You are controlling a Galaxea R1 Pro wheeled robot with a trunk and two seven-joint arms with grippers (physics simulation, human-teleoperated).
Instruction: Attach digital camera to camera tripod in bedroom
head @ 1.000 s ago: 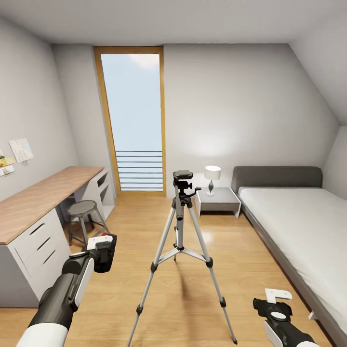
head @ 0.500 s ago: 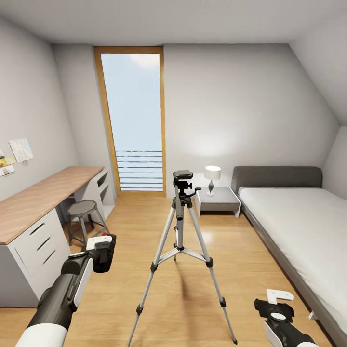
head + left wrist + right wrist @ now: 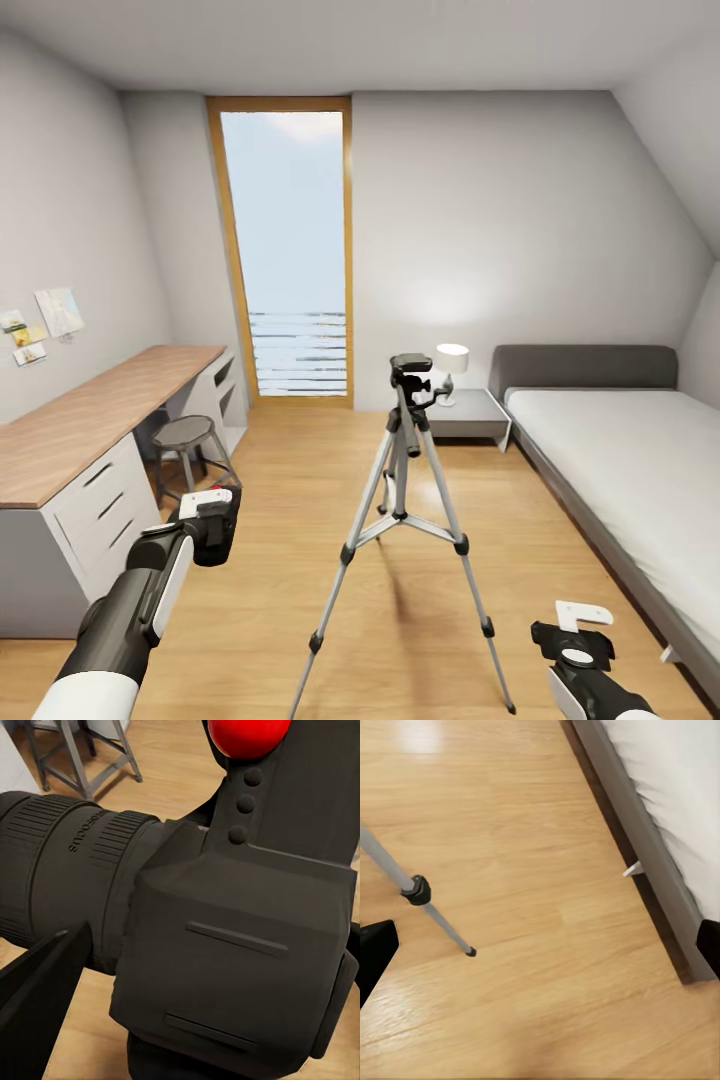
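Black boxy digital camera [image 3: 225, 937], ribbed lens, red button on top.

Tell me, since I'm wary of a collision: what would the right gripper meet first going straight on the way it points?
Probably the bare light wood floor. The right gripper aims down at it, between the silver tripod leg's black foot and the grey bed frame; depth is unclear.

Light wood floor [image 3: 300, 520] spread wall to wall, bearing the camera tripod [image 3: 405, 500] mid-room on three splayed silver legs. Near the left edge, a long wood-topped desk [image 3: 90, 430] with a round stool [image 3: 185, 440] just beside it. Along the right edge, a low grey bed [image 3: 620, 450], with a nightstand [image 3: 470, 412] and its lamp [image 3: 452, 360] at the head end.
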